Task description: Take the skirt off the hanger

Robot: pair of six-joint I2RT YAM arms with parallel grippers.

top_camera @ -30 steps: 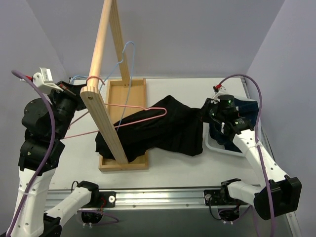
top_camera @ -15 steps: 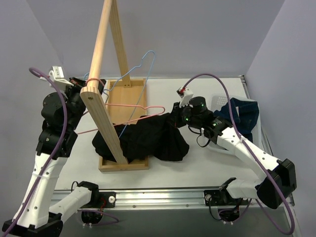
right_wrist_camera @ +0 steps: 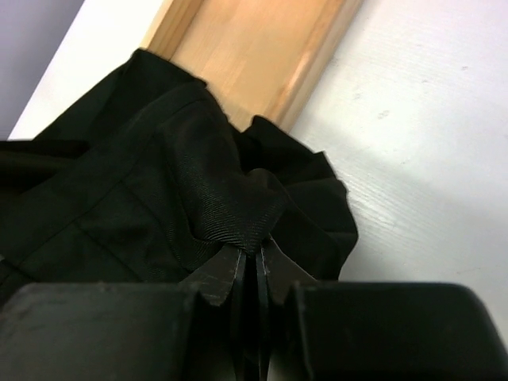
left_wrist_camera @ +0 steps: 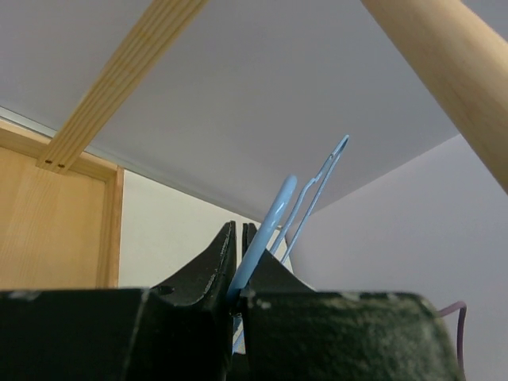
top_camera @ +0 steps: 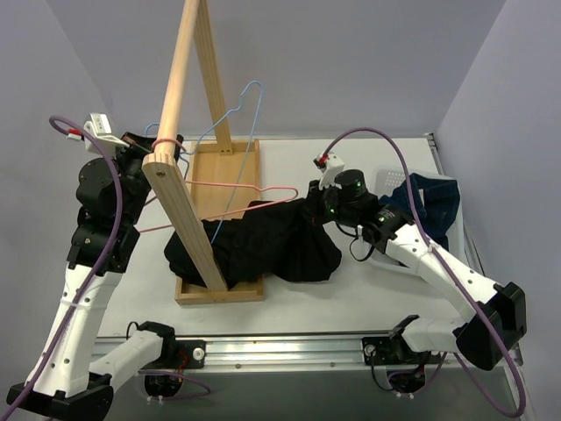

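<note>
The black skirt (top_camera: 263,250) lies bunched over the wooden rack base (top_camera: 223,162) and the table. A blue wire hanger (top_camera: 245,140) rises from it, tilted, with one shoulder end high up. My left gripper (top_camera: 142,151) sits beside the rail, shut on the blue hanger (left_wrist_camera: 274,218); the wire runs between the left gripper's (left_wrist_camera: 238,226) closed jaws. A pink hanger (top_camera: 232,189) hooks over the rail and reaches across the skirt's top. My right gripper (top_camera: 314,203) is at the skirt's right end. In the right wrist view that gripper (right_wrist_camera: 255,254) pinches a fold of the skirt (right_wrist_camera: 159,182).
A slanted wooden rail (top_camera: 180,96) of the rack crosses in front of the left arm and the hangers. A white basket (top_camera: 386,175) holding dark blue cloth (top_camera: 434,202) stands at the right, behind the right arm. Grey walls close the back and sides.
My right gripper has carried the skirt's end leftward from the basket, bunching the skirt toward the rack. The left arm shifted right, and the blue hanger swung right.
</note>
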